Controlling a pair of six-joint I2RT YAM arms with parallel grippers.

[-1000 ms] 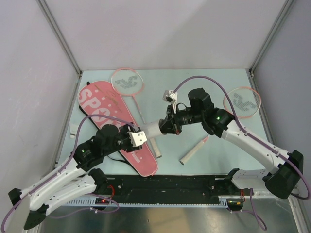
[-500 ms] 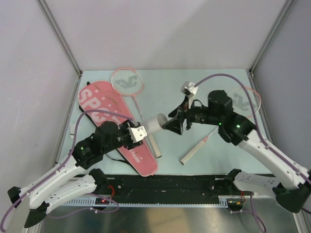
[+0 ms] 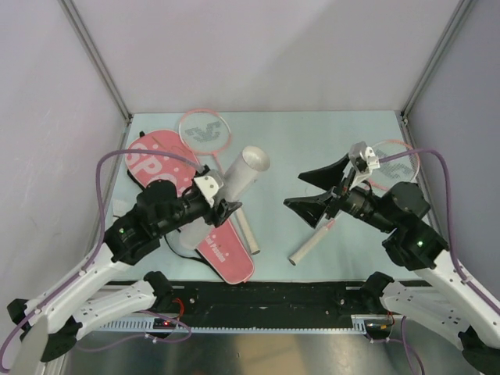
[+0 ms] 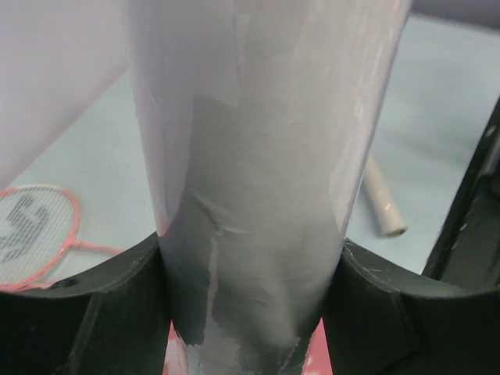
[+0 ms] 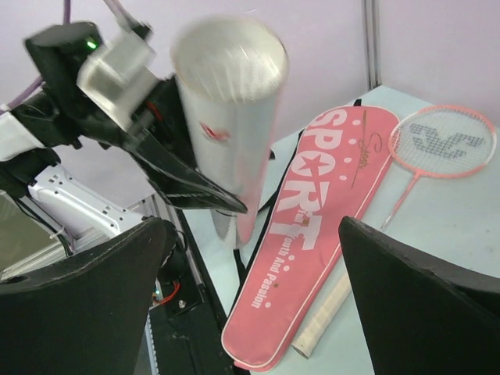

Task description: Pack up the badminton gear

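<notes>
We grip the tube (image 3: 244, 168) tight in our left tool (image 3: 217, 205), high above the table, our right tool (image 3: 314, 187) is wide open and empty, and next, we think, it comes in to the tube.

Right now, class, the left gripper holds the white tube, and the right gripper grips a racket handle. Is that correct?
No. The right gripper grips nothing: the top external view shows its jaws wide open and empty. The left gripper does hold the white tube.
</notes>
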